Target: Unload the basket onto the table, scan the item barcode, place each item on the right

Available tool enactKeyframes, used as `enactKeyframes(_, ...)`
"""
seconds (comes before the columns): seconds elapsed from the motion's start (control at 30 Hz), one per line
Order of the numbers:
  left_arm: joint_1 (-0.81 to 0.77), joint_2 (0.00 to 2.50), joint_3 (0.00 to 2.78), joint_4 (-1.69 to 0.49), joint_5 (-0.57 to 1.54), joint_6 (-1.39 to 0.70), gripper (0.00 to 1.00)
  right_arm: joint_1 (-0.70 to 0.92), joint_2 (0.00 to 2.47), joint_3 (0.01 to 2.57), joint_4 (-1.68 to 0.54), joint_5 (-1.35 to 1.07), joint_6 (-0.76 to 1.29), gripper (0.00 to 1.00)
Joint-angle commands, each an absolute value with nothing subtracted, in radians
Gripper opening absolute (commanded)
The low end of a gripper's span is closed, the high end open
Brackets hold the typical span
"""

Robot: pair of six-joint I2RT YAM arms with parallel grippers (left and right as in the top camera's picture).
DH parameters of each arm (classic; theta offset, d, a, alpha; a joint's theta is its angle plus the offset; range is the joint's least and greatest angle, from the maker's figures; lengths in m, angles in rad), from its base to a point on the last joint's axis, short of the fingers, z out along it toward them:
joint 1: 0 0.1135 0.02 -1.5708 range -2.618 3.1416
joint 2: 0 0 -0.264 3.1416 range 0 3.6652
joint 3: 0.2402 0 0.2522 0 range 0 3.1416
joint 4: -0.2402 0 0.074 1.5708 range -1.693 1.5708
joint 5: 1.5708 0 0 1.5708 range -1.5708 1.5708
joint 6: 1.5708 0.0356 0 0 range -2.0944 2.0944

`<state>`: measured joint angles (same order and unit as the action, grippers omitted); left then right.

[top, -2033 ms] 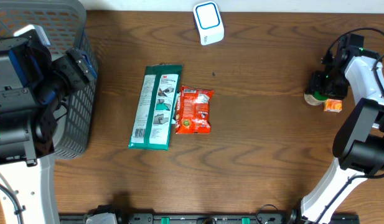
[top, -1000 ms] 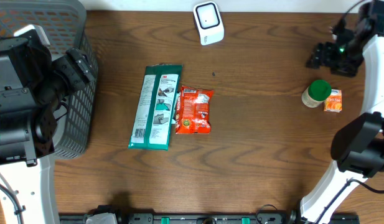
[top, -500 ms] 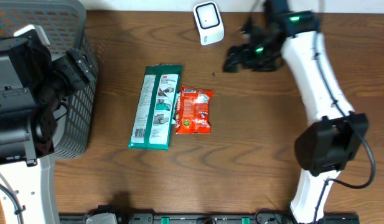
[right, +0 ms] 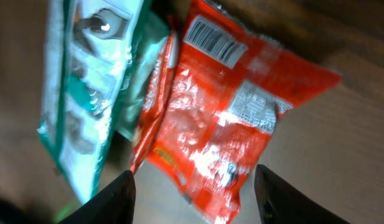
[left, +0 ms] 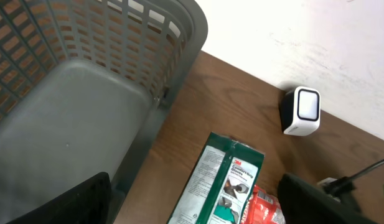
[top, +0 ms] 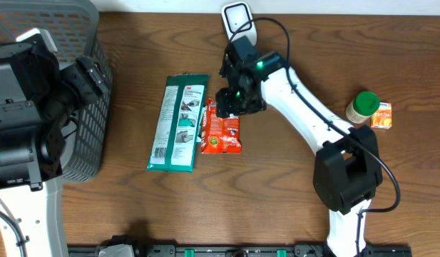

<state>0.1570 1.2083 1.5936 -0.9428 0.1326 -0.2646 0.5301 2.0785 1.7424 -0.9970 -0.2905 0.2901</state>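
Two packets lie side by side at the middle of the bench point(top: 291, 200): a long green packet point(top: 178, 123) and, touching its right edge, a shorter red snack packet point(top: 222, 128). From overhead, the right gripper point(top: 232, 100) hangs over the far end of the red packet and hides that end. The right wrist view shows what the overhead one cannot: a white barcode point(right: 215, 45) printed at that end of the red packet point(right: 223, 112), facing up. In that view the right gripper point(right: 201, 199) has its jaws spread wide, one finger on each side of the frame. The packet lies flat below them and nothing is clamped between them.

Only the overhead view takes in the right side of the bench. A green-lidded jar point(top: 362, 107) stands there with a small orange carton point(top: 381, 116) just beside it, both well apart from the packets.

A white scanner point(top: 238, 25) stands at the far edge of the bench, just beyond the right gripper.

At the left edge sits a grey basket point(top: 88, 153), which from above is mostly covered by the left arm. The left wrist view looks down into the basket point(left: 86, 93) and shows its smooth grey floor and slotted walls. The left gripper point(left: 201, 205) also has its jaws wide apart and holds nothing.
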Motion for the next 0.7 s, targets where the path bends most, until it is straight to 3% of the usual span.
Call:
enactKeyframes(0.0,0.161,1.208,1.594,-0.945,0.139,-0.256,0.86,0.533,2.069,1.661,-0.915,-0.22,0.314,0.55)
enactKeyframes(0.1,0.161,1.208,1.594,-0.945,0.139,-0.256,0.85,0.533,2.069,1.582,-0.79,-0.213,0.305,0.49)
enactKeyframes(0.33,0.161,1.208,1.594,-0.945,0.139,-0.256,0.85,0.533,2.069,1.409,-0.566,-0.214,0.306,0.55)
enactKeyframes(0.57,0.161,1.208,1.594,-0.945,0.139,-0.256,0.85,0.52,2.032,1.426,-0.611,-0.245,0.221,0.82)
enactKeyframes(0.67,0.161,1.208,1.594,-0.945,0.139,-0.256,0.86,0.512,1.976,1.468,-0.646,-0.244,0.219,0.85)
